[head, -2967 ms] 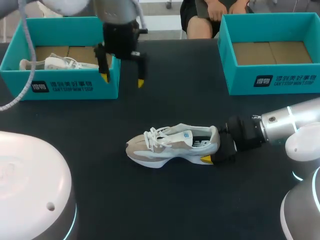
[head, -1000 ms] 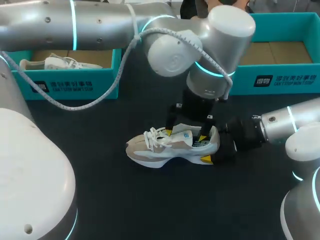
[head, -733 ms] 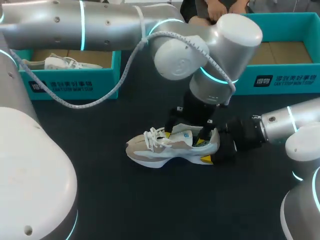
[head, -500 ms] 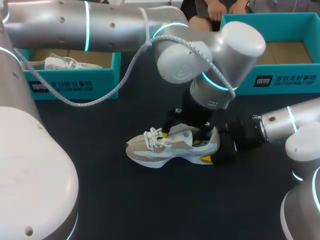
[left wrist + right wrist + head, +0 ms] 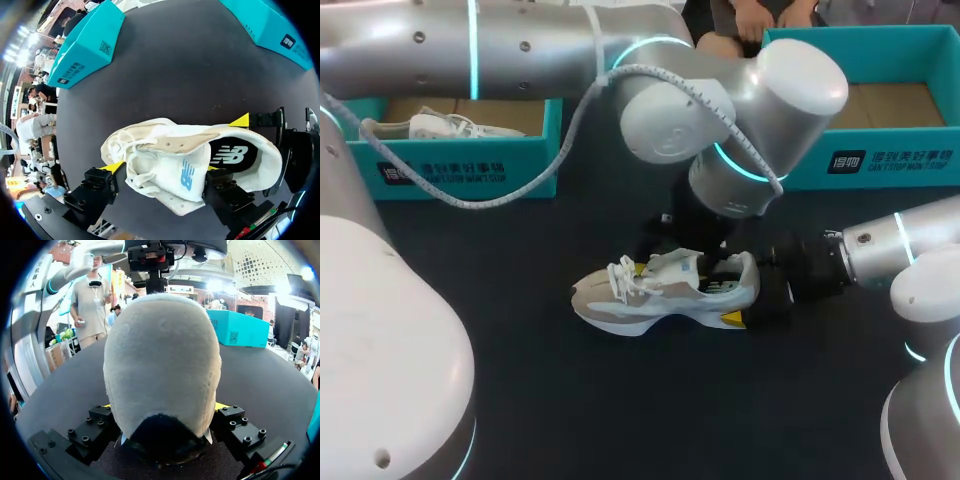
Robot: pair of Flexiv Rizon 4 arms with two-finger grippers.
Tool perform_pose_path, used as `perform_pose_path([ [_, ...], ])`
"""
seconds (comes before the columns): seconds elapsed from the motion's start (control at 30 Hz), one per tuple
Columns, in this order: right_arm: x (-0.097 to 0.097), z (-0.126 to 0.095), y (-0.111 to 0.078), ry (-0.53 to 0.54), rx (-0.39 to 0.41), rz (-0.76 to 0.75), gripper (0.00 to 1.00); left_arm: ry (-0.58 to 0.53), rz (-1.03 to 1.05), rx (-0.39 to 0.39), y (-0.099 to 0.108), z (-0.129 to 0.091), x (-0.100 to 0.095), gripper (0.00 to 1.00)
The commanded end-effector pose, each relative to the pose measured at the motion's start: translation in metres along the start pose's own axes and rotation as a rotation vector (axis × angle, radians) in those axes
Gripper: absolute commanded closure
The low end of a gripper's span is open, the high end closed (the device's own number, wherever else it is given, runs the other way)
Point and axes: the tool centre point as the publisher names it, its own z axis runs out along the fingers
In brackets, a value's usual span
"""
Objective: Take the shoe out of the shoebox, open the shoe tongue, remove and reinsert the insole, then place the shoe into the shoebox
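A white and beige shoe (image 5: 660, 292) lies on its sole mid-table, toe to the left. My right gripper (image 5: 752, 296) is shut on its heel; in the right wrist view the heel (image 5: 162, 365) fills the gap between both fingers of the right gripper (image 5: 164, 407). My left gripper (image 5: 685, 262) hangs low over the shoe's opening. In the left wrist view the left gripper (image 5: 162, 167) is open, and its yellow tips straddle the white tongue (image 5: 175, 172) with the blue logo. The black insole (image 5: 235, 155) shows inside the shoe.
A teal shoebox (image 5: 450, 165) at the back left holds another white shoe (image 5: 440, 127). A second teal shoebox (image 5: 865, 155) at the back right shows only its cardboard floor. The big left arm (image 5: 720, 90) spans the table's middle.
The left arm swung from the left shoebox to above the shoe, then sank onto it. Its fingers have drawn in a little around the tongue. The right arm and shoe stayed put.
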Motion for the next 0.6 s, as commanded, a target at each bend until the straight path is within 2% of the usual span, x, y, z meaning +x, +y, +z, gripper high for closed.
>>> perform_pose_path([
  [0.03,-0.002,0.006,-0.003,-0.003,0.004,0.000,1.00,0.054,-0.006,0.000,0.004,-0.003,-0.021,1.00],
  [0.33,-0.002,0.006,-0.003,-0.003,0.004,0.000,1.00,0.066,0.006,-0.108,0.000,-0.007,-0.050,1.00],
  [0.6,-0.002,0.006,-0.003,-0.003,0.004,0.000,1.00,0.072,-0.024,-0.106,0.001,-0.006,-0.072,1.00],
])
